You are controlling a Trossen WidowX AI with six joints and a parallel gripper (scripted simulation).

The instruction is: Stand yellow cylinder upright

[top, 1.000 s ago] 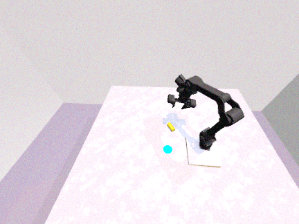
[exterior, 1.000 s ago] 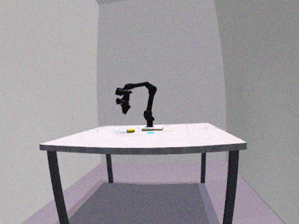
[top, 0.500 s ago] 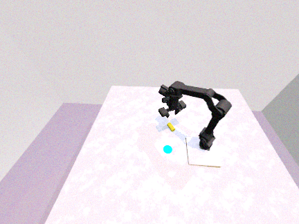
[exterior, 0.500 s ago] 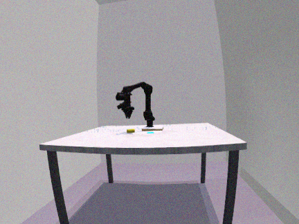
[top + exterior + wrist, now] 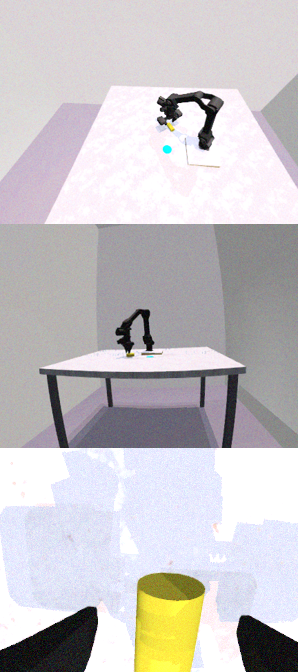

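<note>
The yellow tall cylinder [image 5: 170, 127] [image 5: 130, 355] [image 5: 166, 637] lies on its side on the white table [image 5: 114, 180] [image 5: 179, 362]. My gripper [image 5: 167, 122] [image 5: 128, 349] [image 5: 168, 621] is open and hangs straight down just above it. In the wrist view the two dark fingers stand well apart on either side of the cylinder and do not touch it. The cyan circle [image 5: 167, 149] [image 5: 150, 357] is a small flat disc on the table, a short way in front of the cylinder and apart from it.
The arm's base [image 5: 205, 141] [image 5: 149, 347] stands on a thin white plate [image 5: 207, 160] [image 5: 152, 353] to the right of the cyan circle. The table's edges are far from the gripper.
</note>
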